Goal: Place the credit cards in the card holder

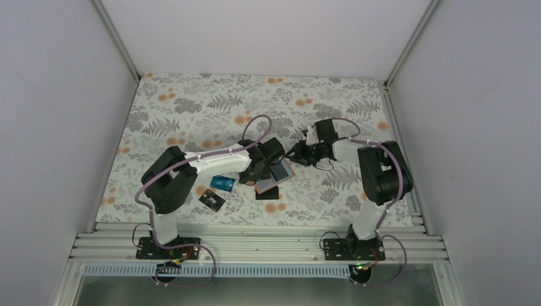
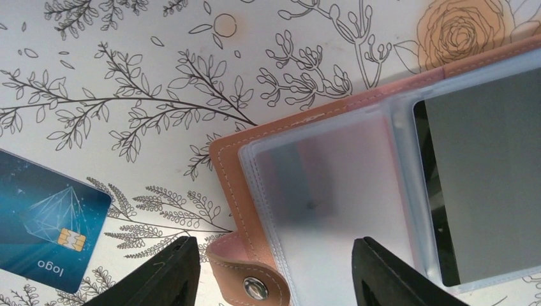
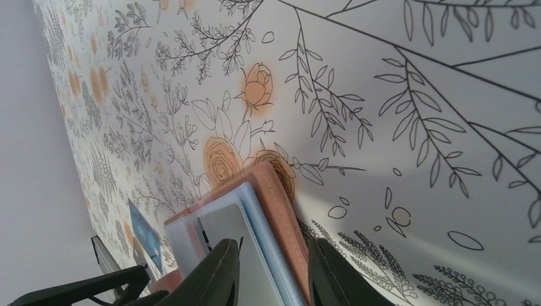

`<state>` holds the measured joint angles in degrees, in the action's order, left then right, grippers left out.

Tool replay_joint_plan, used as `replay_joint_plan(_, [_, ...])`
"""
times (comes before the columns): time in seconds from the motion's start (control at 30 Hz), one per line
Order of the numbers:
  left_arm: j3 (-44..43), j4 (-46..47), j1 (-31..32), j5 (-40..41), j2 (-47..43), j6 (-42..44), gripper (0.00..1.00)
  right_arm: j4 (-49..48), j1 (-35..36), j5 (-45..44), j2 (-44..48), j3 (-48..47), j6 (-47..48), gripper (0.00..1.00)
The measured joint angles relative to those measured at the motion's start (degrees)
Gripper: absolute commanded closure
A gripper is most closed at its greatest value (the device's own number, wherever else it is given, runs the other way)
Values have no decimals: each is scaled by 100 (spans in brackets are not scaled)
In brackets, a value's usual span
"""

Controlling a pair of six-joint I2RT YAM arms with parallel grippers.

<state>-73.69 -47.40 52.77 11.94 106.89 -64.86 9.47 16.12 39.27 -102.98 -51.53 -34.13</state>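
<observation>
Straddling the open card holder with left jaws parted, right jaws part open at its edge, I see the blue card lying leftward.

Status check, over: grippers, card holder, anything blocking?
Left gripper open above card holder, which lies open. Right gripper part open at its edge. Blue card, black card loose beside it. Nothing in the way.

Clearances, middle of the surface: crowded.
The left gripper hangs spread over the open card holder and the right gripper hovers part open at its right edge. A blue card and a black card lie just left. The far edge and far corners are passable.
</observation>
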Motion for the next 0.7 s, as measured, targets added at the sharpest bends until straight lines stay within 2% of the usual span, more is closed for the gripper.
replay_joint_plan(0.43, [210, 155, 11, 155, 2, -26, 84, 254, 0, -87, 249, 179, 190, 65])
replay_joint_plan(0.5, [210, 168, 13, 179, 2, -24, 90, 323, 0, -122, 306, 214, 245, 61])
replay_joint_plan(0.6, [210, 186, 11, 240, 2, -31, 96, 407, 0, -157, 380, 286, 299, 49])
replay_joint_plan(0.63, [210, 190, 11, 267, 2, -20, 97, 428, 0, -164, 404, 321, 352, 43])
replay_joint_plan(0.7, [210, 188, 11, 310, 4, -4, 98, 501, 0, -177, 455, 396, 417, 38])
